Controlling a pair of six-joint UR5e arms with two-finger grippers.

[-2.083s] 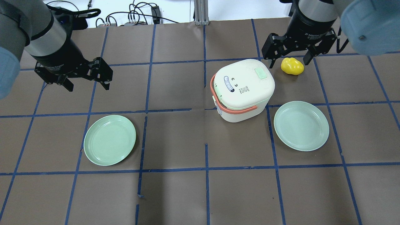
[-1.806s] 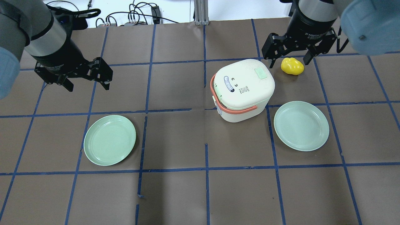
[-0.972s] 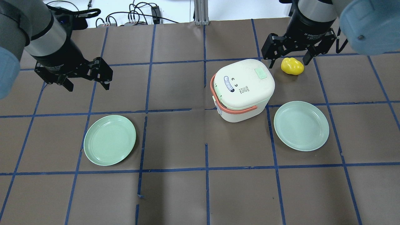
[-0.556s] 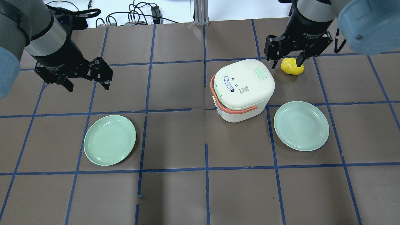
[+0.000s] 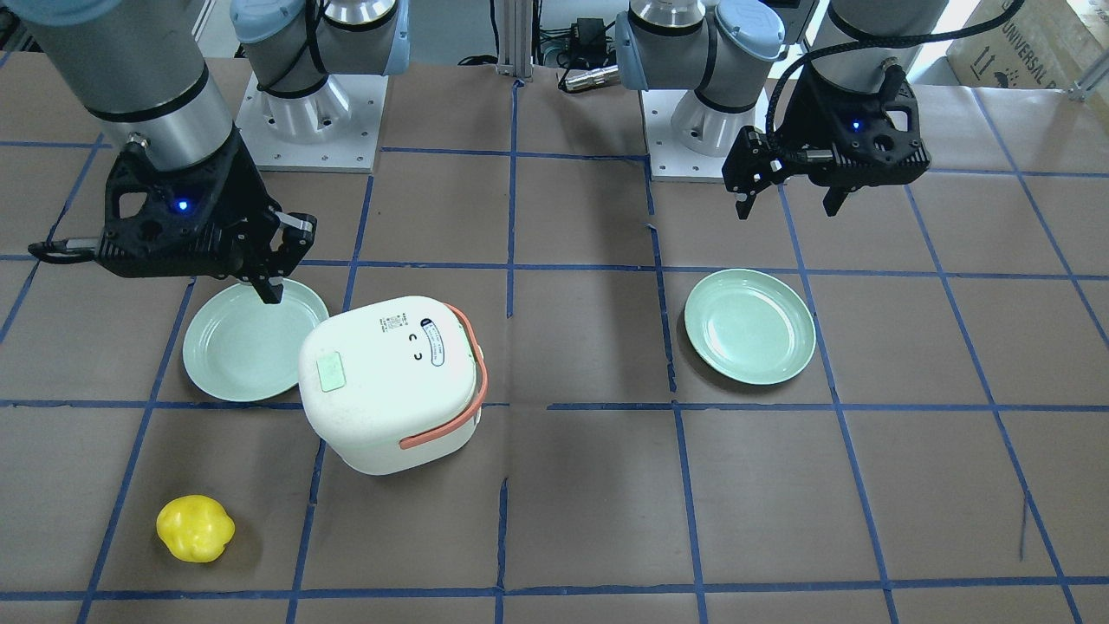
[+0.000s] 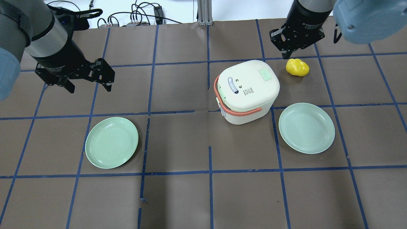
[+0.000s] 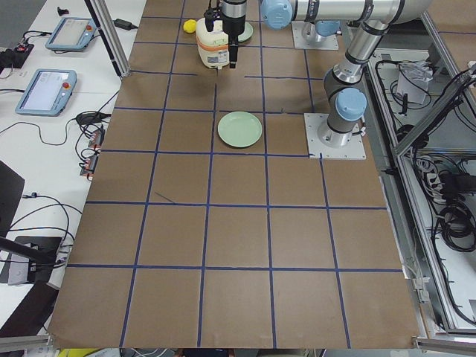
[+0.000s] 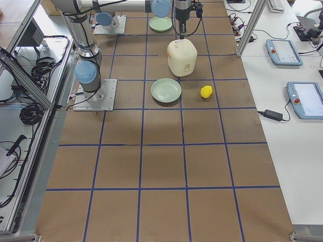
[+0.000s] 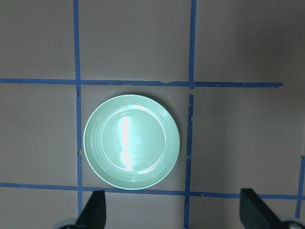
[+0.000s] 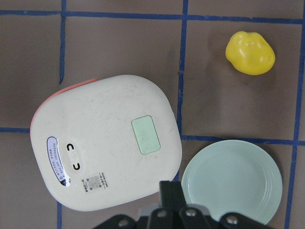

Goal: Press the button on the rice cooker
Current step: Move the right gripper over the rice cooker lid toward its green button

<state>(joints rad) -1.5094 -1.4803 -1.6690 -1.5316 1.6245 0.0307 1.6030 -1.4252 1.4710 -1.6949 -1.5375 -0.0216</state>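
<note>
The button (image 6: 265, 74), a pale green rectangle, sits in the cream lid of the cooker (image 6: 246, 92), toward the lid's far right corner as the robot looks at it. The lid is down, and nothing touches the button, so the press does not look made yet. What seems left is to line up over the button, come down on it, and lift off.

The right gripper (image 10: 170, 187) looks like the one for the job. Its jaws are brought together, empty, forming a single tip suited to pushing. It hangs above the table with a clear gap below it. In the right wrist view the button lies ahead of that tip and slightly to one side. The tip itself sits over the cooker's edge, next to the right plate (image 10: 232, 181). The likely next move is a short shift forward over the lid, then a straight descent.

The yellow fruit (image 6: 297, 67) lies on the table beyond the cooker, further ahead of these jaws and off to the other side.

The left gripper (image 6: 89, 86) hovers well apart from the cooker. Its jaws are spread wide and hold nothing. In its wrist view the left plate (image 9: 131, 141) lies ahead of them.
</note>
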